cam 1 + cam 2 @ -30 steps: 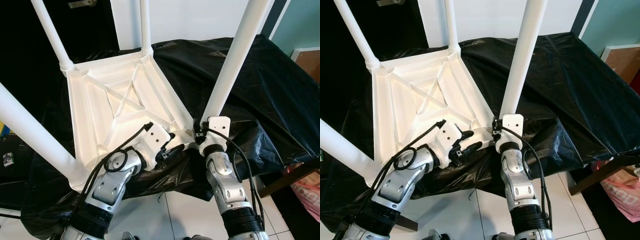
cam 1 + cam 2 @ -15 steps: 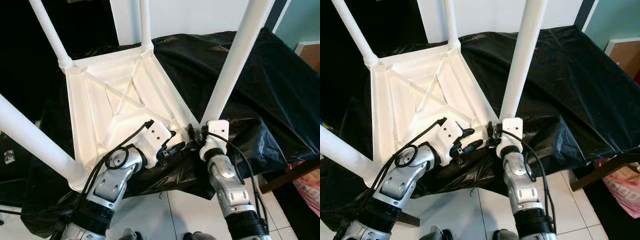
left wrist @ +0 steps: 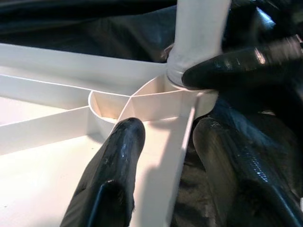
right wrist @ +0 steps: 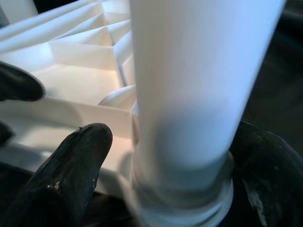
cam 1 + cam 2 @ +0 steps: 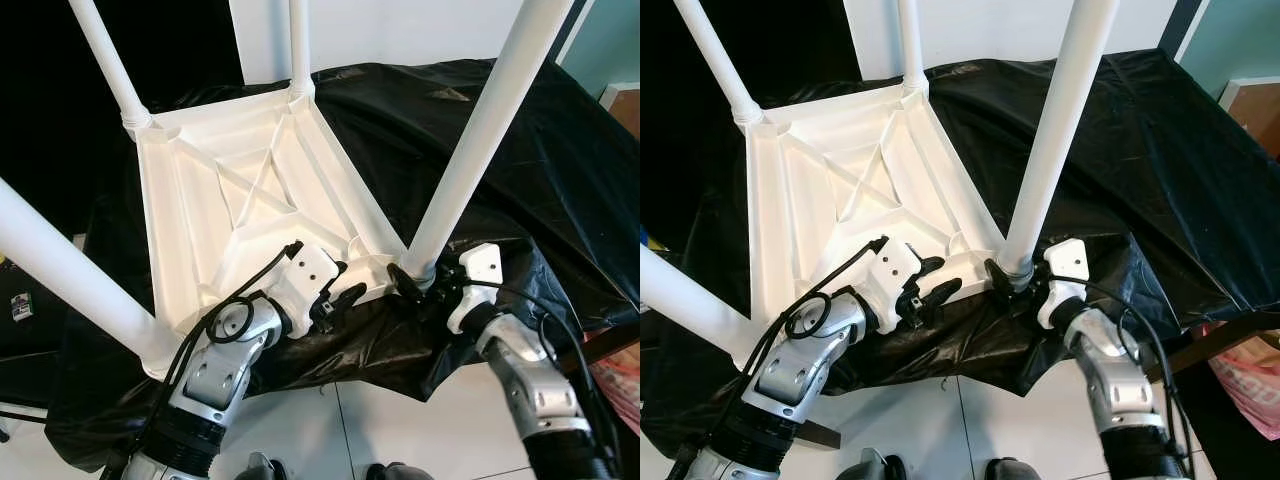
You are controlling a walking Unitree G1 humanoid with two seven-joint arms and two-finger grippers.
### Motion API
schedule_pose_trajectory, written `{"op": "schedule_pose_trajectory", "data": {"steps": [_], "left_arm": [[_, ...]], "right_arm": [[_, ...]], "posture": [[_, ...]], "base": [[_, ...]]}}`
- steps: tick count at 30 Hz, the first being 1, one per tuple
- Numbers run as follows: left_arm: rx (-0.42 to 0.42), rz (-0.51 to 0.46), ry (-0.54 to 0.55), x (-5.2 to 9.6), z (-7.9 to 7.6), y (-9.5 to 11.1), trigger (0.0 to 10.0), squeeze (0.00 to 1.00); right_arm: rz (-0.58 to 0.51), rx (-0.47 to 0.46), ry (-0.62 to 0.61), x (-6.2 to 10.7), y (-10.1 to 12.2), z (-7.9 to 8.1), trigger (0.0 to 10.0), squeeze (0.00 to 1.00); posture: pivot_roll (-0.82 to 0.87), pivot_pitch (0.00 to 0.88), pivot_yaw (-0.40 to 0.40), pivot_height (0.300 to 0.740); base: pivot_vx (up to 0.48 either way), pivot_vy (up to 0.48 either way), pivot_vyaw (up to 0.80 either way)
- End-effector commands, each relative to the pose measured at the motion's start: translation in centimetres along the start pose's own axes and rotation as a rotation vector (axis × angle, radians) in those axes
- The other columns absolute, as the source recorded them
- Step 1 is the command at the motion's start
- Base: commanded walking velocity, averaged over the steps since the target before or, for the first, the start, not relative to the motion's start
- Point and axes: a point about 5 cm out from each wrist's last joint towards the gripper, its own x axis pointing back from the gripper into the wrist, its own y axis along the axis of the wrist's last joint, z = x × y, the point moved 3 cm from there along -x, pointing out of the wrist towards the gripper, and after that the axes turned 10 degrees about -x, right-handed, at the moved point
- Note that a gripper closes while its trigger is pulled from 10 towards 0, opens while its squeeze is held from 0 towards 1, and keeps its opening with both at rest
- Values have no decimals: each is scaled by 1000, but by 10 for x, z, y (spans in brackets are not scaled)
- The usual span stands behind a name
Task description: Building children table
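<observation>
— Where is the table?

— The white children's table (image 5: 235,200) lies upside down on a surface draped in black plastic sheet (image 5: 560,150), four legs pointing up. My left gripper (image 5: 337,296) straddles the near rim: one finger inside the frame, the other outside against the sheet, rim wall between them. Whether they press it, I cannot tell.

— And the right?

— My right gripper (image 5: 412,285) sits at the base of the near-right leg (image 5: 480,130), fingers spread to either side of the collar where leg meets corner socket.

— What do the wrist cameras add?

— The left wrist view shows the ribs curving into the corner socket (image 3: 142,101), plus one of my right fingertips (image 3: 236,64) lying against the leg's base. The right wrist view shows the leg close up between my two pads (image 4: 71,161); contact on the far side is too blurred to call.

— The room?

— White tile floor (image 5: 400,430) below the sheet's edge, white wall (image 5: 400,30) behind, teal wall at far right.
</observation>
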Motion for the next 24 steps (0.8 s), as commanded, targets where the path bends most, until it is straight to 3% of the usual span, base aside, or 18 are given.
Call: {"op": "schedule_pose_trajectory", "data": {"steps": [1, 6, 10, 11, 12, 22, 24], "left_arm": [[13, 9, 9, 4, 2, -2, 10000, 0], [13, 8, 3, 5, 2, -2, 10000, 0], [10, 2, -33, 10, -1, 0, 10000, 0], [8, 2, -41, 11, -2, 1, 10000, 0], [5, 2, -46, 13, -2, 1, 10000, 0], [0, 50, -49, 30, 4, -10, 10000, 0], [0, 72, -55, 35, 4, -16, 10000, 0]], "right_arm": [[31, 24, 86, -6, 0, 2, 10000, 0], [43, 51, 128, -13, 4, 2, 10000, 0], [97, 93, 201, -31, 3, 2, 10000, 0], [111, 96, 217, -33, 1, 3, 7059, 0], [119, 93, 222, -34, -1, 3, 392, 0], [131, 11, 199, -32, -19, 3, 0, 0], [112, -6, 147, -32, -22, 2, 0, 0]], "posture": [[17, 116, -14, 740], [21, 105, -16, 740], [36, 87, -19, 740], [40, 84, -20, 740], [43, 82, -21, 740], [49, 73, -30, 740], [42, 72, -28, 740]], "base": [[0, 0, 0], [0, 0, 0], [0, 0, 0], [0, 0, 0], [0, 0, 0], [0, 0, 0], [0, 0, 0]]}}
